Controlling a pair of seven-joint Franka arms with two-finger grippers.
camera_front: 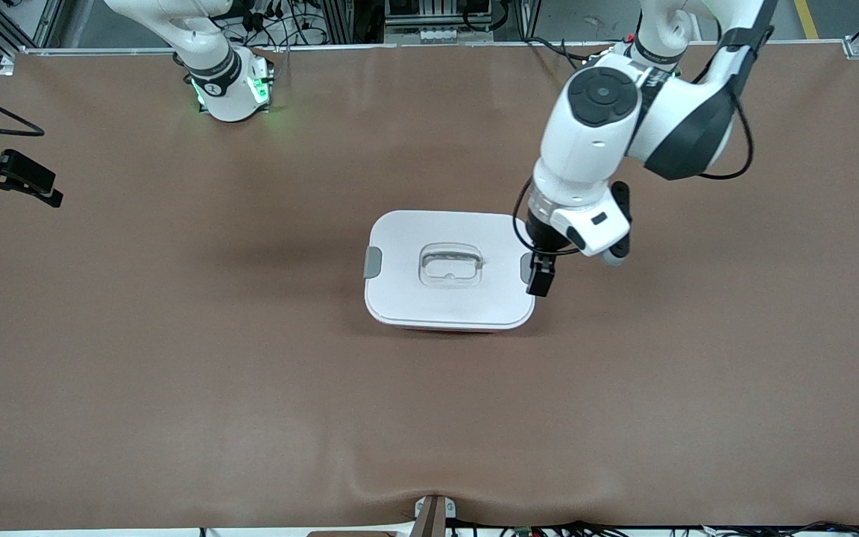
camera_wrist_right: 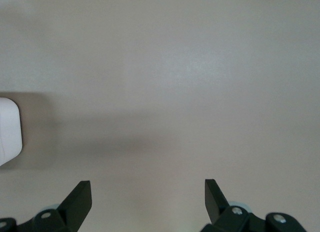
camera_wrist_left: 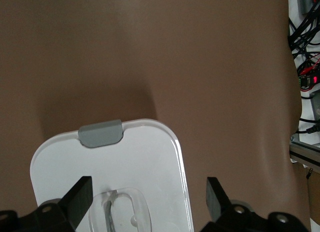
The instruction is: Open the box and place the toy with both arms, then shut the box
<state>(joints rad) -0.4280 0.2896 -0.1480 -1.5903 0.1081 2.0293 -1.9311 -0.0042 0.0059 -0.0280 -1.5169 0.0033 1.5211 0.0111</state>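
Note:
The box (camera_front: 448,302) stands mid-table with its white lid on and a thin pink strip of tub showing under the lid's near edge. A clear handle (camera_front: 450,265) sits in the lid's centre, and a grey clip (camera_front: 373,262) marks the end toward the right arm. My left gripper (camera_front: 540,280) hangs open over the box's end toward the left arm, partly covering the clip there. In the left wrist view its fingers straddle the lid (camera_wrist_left: 145,157), with the handle (camera_wrist_left: 120,212) and a grey clip (camera_wrist_left: 100,133) in sight. My right gripper (camera_wrist_right: 147,192) is open over bare table. The toy is out of view.
The brown table cover (camera_front: 176,373) spreads all round the box. The right arm's gripper (camera_front: 16,186) waits at the table's edge at the right arm's end. A corner of the box (camera_wrist_right: 7,129) shows in the right wrist view. Cables and frame rails line the robots' side.

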